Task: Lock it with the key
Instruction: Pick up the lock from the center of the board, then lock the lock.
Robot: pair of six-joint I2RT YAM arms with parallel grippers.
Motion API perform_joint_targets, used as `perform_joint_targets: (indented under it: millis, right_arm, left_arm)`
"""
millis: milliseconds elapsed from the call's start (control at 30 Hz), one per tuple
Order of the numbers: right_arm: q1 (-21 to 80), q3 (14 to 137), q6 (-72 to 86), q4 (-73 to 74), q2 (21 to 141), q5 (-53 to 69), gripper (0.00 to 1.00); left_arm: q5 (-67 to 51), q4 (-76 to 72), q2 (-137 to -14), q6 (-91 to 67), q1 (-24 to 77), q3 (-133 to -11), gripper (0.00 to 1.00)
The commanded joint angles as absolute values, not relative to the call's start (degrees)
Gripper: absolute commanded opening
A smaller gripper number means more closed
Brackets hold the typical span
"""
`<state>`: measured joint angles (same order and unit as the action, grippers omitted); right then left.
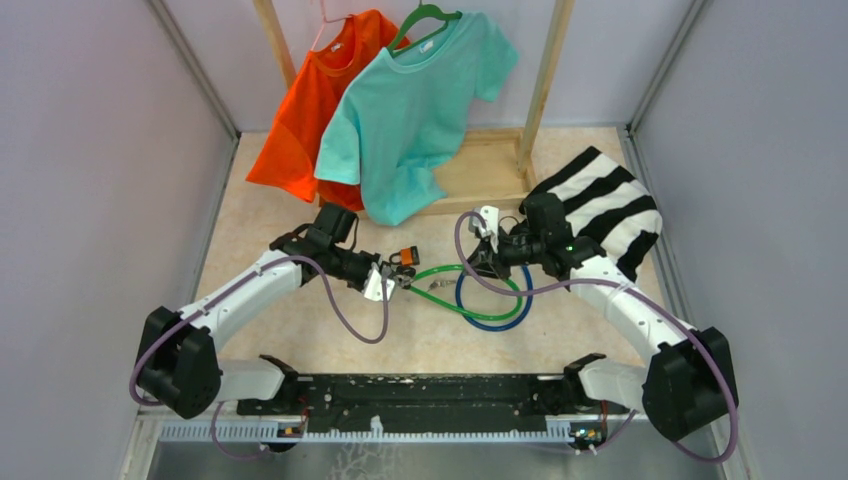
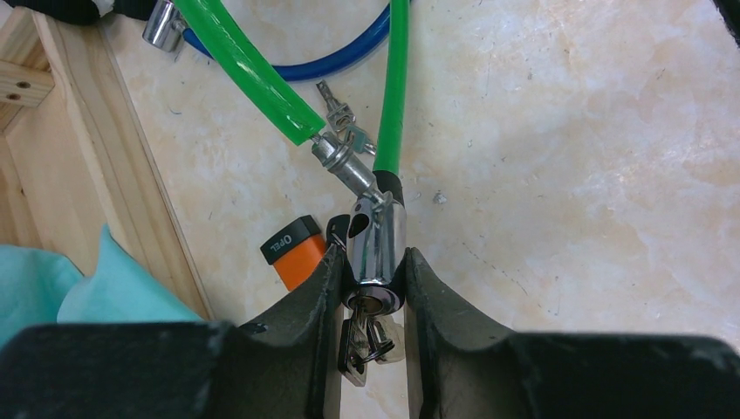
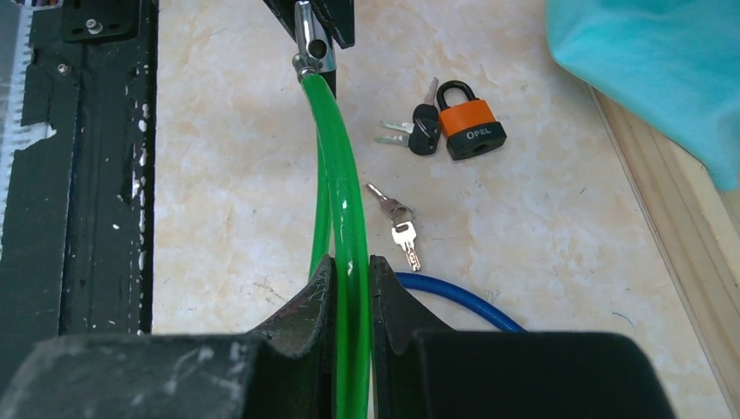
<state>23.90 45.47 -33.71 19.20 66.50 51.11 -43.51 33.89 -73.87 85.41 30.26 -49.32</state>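
My left gripper (image 2: 371, 262) (image 1: 398, 280) is shut on the chrome lock cylinder (image 2: 377, 240) of the green cable lock (image 1: 480, 300). A key with a small bunch (image 2: 371, 336) hangs from the cylinder's keyhole between my fingers. The cable's metal pin end (image 2: 339, 164) touches the cylinder near its side hole; I cannot tell whether it is seated. My right gripper (image 3: 351, 266) (image 1: 485, 258) is shut on the green cable (image 3: 342, 192), with the cylinder (image 3: 312, 39) ahead of it.
An orange OPEL padlock (image 3: 471, 131) (image 2: 292, 253) with keys (image 3: 423, 127) lies beside the cylinder. Loose keys (image 3: 397, 223) and a blue cable (image 3: 462, 301) lie on the table. A wooden rack base (image 1: 480, 175), a teal shirt (image 1: 415, 110), an orange shirt (image 1: 305, 120) and a striped cloth (image 1: 605, 205) are behind.
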Motion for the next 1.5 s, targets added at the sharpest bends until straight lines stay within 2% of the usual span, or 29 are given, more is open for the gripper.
perform_joint_targets:
  millis: [0, 667, 1467]
  right_arm:
    - [24.9, 47.3, -31.2, 20.3, 67.5, 53.1, 0.00]
    - [24.9, 48.6, -31.5, 22.3, 68.8, 52.8, 0.00]
    - [31.1, 55.1, -33.0, 26.6, 74.5, 51.2, 0.00]
  left_arm:
    - [-45.2, 34.0, -73.4, 87.8, 30.8, -49.8, 0.00]
    - [-44.1, 34.3, -73.8, 87.8, 31.4, -50.5, 0.00]
    - [-40.6, 39.3, -77.6, 90.4, 34.7, -56.3, 0.00]
